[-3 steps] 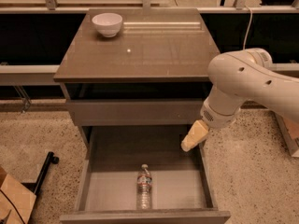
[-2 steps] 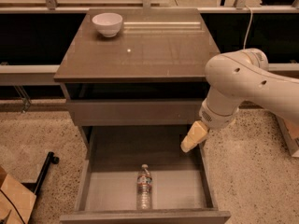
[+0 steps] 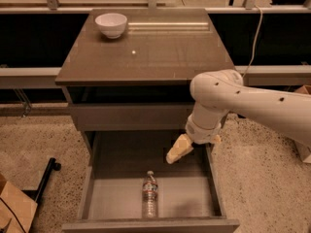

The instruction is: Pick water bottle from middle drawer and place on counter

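Observation:
The water bottle (image 3: 149, 194) lies on the pale floor of the open middle drawer (image 3: 187, 200), cap pointing to the back, a little left of the drawer's centre. My gripper (image 3: 177, 150) hangs from the white arm over the drawer's back right part, above and to the right of the bottle and apart from it. It holds nothing. The counter (image 3: 160, 52) is the glossy grey-brown top of the cabinet, above the drawer.
A white bowl (image 3: 111, 24) stands at the counter's back left corner. A shallower drawer (image 3: 126, 116) above is closed. A cardboard box (image 3: 13, 208) and a black stand leg (image 3: 46, 176) are on the speckled floor at the left.
My gripper has moved left and slightly down, further in over the open drawer and nearer the bottle. The bottle and bowl have not moved.

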Available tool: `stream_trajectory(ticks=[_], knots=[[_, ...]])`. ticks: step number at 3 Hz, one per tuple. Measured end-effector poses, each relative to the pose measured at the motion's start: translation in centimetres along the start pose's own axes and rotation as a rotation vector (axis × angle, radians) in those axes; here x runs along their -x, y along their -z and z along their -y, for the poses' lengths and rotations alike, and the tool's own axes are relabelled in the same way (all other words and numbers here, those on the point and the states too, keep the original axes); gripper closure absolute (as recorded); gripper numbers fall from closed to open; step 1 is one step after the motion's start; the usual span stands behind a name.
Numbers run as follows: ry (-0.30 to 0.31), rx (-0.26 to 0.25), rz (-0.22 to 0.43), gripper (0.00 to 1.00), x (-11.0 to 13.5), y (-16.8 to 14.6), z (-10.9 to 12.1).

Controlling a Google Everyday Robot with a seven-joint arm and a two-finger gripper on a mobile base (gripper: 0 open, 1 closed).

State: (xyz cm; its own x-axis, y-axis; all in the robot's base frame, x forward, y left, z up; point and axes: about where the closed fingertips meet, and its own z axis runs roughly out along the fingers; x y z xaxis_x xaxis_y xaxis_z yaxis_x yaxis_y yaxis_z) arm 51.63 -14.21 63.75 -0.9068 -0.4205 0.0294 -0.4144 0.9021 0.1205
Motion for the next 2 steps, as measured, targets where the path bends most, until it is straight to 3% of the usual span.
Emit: stream_trajectory(ticks=[1,2], knots=[[-0.083,0.069,-0.043,0.00,2.04,-5.20,-1.25],[-0.084,0.070,-0.047,0.00,1.95,-5.40,-1.23]])
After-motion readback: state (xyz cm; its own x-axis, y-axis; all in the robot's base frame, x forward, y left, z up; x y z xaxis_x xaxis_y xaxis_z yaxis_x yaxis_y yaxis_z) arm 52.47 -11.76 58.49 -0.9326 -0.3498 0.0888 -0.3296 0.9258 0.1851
